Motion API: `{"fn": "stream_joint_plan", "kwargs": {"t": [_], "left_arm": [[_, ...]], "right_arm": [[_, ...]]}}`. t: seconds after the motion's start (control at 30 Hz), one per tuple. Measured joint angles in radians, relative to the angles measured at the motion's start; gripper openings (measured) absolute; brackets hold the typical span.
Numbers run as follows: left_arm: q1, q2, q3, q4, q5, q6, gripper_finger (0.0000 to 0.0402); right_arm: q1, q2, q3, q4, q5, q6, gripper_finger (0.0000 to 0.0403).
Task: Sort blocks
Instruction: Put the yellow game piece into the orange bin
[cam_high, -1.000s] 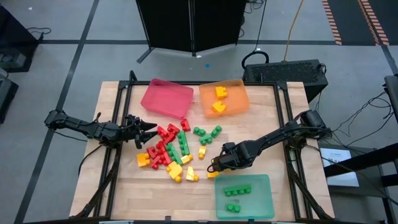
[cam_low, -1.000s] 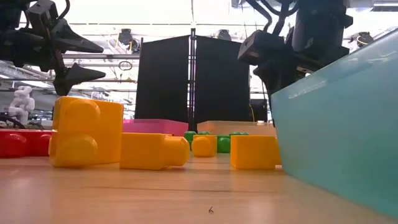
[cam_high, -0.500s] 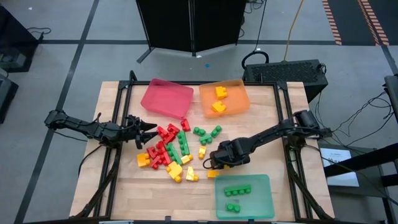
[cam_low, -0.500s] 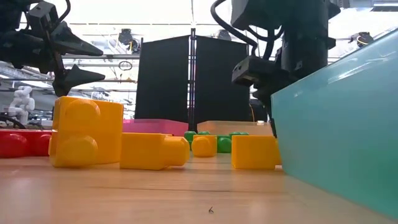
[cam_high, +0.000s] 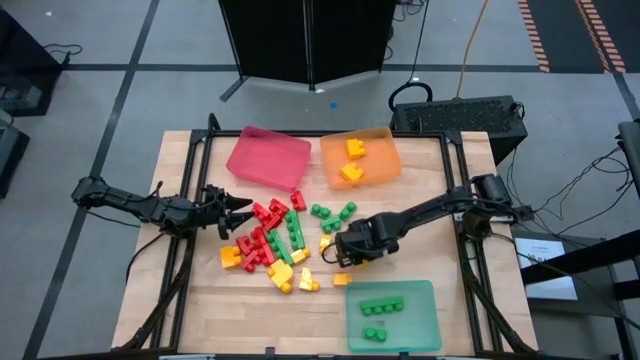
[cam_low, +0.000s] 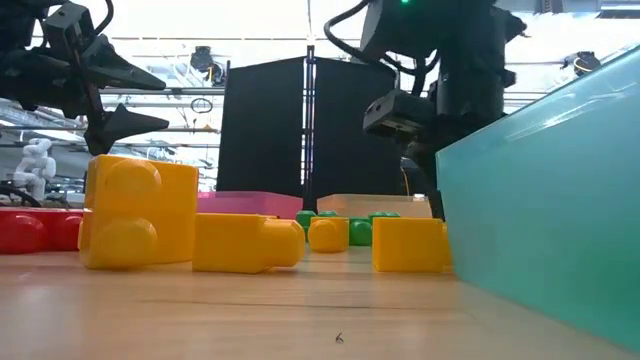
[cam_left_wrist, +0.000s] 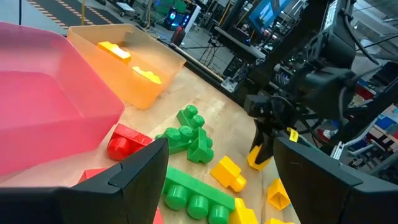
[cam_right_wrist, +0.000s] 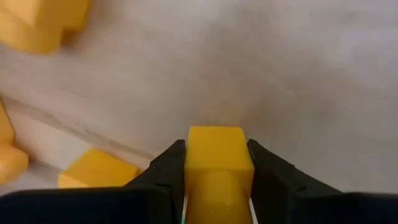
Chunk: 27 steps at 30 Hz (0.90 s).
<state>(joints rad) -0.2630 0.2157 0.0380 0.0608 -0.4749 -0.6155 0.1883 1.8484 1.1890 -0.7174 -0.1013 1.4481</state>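
One yellow block (cam_right_wrist: 216, 155) sits pinched between the right gripper (cam_high: 343, 252)'s fingers just above the table beside the block pile (cam_high: 275, 240), and a shallow hold could drop it before the orange tray (cam_high: 385, 150), while the left gripper (cam_high: 240, 212) waits spread.

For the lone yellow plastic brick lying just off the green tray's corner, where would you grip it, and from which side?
Grip it across two flat side walls, coming straight down from above. The yellow plastic brick lies flat on the wooden table, apart from the other bricks, so the top looks open. The green plastic tray is very close, so I would use the faces not turned toward it.
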Motion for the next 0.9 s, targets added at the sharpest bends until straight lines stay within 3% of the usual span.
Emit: {"fn": "stream_joint_plan", "kwargs": {"t": [0.23,0.4,0.53,0.9], "left_arm": [[0.000,0.000,0.000,0.000,0.000,0.002,0.0292],[0.000,0.000,0.000,0.000,0.000,-0.004,0.0292],[0.000,0.000,0.000,0.000,0.000,-0.005,0.0292],[0.000,0.000,0.000,0.000,-0.001,-0.006,0.0292]], "right_arm": [[-0.129,-0.001,0.177,-0.206,0.064,-0.239,0.0117],[-0.250,-0.003,0.378,-0.361,0.237,-0.442,0.0117],[-0.374,-0.003,0.480,-0.371,0.345,-0.570,0.0117],[-0.596,0.004,0.491,-0.313,0.315,-0.735,0.0118]]}}
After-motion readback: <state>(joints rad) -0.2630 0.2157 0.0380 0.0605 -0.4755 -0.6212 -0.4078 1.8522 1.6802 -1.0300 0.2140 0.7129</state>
